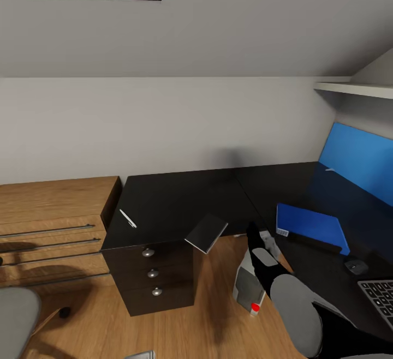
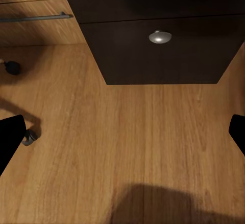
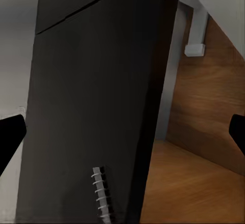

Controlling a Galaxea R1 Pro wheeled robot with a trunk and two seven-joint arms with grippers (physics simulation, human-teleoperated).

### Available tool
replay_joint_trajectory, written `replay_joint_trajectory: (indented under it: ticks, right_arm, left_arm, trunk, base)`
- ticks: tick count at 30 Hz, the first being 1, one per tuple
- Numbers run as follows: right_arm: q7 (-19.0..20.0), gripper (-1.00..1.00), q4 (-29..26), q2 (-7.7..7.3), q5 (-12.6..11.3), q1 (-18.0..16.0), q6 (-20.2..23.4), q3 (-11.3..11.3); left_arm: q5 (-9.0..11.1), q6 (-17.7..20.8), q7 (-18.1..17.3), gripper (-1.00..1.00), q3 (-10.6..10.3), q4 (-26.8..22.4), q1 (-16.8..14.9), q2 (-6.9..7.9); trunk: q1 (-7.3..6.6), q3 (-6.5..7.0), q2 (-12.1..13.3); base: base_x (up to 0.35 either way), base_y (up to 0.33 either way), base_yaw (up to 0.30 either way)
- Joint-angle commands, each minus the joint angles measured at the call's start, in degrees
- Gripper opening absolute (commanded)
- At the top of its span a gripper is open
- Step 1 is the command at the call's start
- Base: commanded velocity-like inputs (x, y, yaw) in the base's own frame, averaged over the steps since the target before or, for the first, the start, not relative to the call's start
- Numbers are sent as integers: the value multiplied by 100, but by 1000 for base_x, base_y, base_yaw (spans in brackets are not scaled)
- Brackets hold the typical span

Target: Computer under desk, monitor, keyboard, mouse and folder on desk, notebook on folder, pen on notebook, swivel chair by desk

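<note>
One notebook point(image 1: 206, 233) lies just beside right hand point(image 1: 254, 234).

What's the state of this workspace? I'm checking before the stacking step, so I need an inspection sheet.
Surface: desk, mostly bare.
Job's things: folder, mouse, keyboard, pen on desk; notebook tilted over its front edge; computer on floor; swivel chair beside the drawers.
Clutter: small white item with a red top on floor by the computer.
Grippers: left gripper open above floor; right gripper open, facing notebook.
Cables: nothing seen.
Surroundings: wooden chest, blue wall panel.
</note>
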Motion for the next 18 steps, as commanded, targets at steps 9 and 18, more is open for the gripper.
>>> replay_joint_trajectory:
  ticks: [9, 18]
  right_arm:
    - [635, 100, 491, 194, -5, -5, -7, 451]
    - [753, 100, 604, 217, -5, -5, -4, 474]
  left_arm:
    - [59, -38, 46, 100, -27, -29, -8, 11]
    - [71, -37, 57, 100, -7, -31, -8, 11]
  trunk:
    - [110, -95, -204]
    - [307, -257, -565]
  base:
    - [0, 0, 0]
    - [0, 0, 0]
